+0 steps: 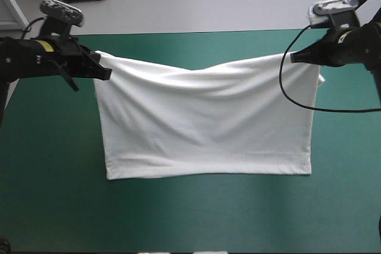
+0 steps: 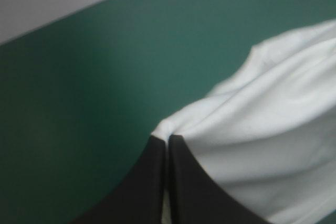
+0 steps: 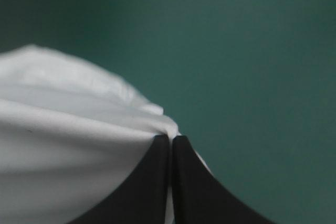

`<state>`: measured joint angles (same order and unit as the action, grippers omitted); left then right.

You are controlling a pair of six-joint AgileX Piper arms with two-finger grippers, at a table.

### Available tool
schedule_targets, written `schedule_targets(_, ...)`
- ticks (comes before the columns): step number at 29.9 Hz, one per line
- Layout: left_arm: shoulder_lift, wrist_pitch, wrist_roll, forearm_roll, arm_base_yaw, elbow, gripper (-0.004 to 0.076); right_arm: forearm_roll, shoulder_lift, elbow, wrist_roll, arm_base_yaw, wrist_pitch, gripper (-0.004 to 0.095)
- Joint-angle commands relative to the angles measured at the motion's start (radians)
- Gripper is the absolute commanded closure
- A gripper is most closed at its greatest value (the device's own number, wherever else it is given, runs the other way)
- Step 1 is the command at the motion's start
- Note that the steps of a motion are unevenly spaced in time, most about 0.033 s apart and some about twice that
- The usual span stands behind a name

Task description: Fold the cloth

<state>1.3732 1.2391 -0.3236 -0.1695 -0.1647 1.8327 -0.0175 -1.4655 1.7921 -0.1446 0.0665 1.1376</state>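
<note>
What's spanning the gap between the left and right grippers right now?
The T-shirt, its top edge sagging from the left gripper to the right gripper; the high view shows it.

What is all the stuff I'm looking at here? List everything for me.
T-shirt: one, white, spread over the middle of the table, its two far corners pinched and its far edge sagging between them.
Table cover: one, teal-green, under and all around the T-shirt.
Left gripper: one, black fingers, shut on the T-shirt's far left corner.
Right gripper: one, black fingers, shut on the T-shirt's far right corner.
</note>
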Motion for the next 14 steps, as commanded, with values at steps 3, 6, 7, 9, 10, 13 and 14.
schedule_targets(3, -0.105, -0.087, 0.027, 0.021, -0.004, 0.132, 0.0746, 0.01, 0.123, 0.18, 0.008, -0.01, -0.07, 0.0921)
schedule_targets(6, -0.122, -0.106, 0.027, 0.022, -0.004, 0.177, 0.0746, 0.006, 0.145, 0.231, 0.01, -0.01, -0.076, 0.0921)
schedule_targets(7, -0.122, -0.111, 0.027, 0.022, -0.004, 0.192, 0.0746, 0.006, 0.152, 0.238, 0.01, -0.01, -0.084, 0.0921)
schedule_targets(9, -0.12, -0.143, 0.025, 0.028, -0.004, 0.198, 0.0746, 0.006, 0.157, 0.245, 0.01, -0.01, -0.111, 0.0921)
schedule_targets(10, -0.113, -0.179, 0.025, 0.037, -0.004, 0.198, 0.0746, 0.006, 0.157, 0.246, 0.012, -0.01, -0.129, 0.0921)
schedule_targets(13, -0.089, -0.265, 0.025, 0.057, -0.004, 0.199, 0.0746, 0.006, 0.137, 0.247, 0.012, -0.01, -0.184, 0.0925)
schedule_targets(14, -0.078, -0.295, 0.025, 0.06, -0.004, 0.201, 0.0746, 0.004, 0.128, 0.247, 0.012, -0.01, -0.197, 0.0925)
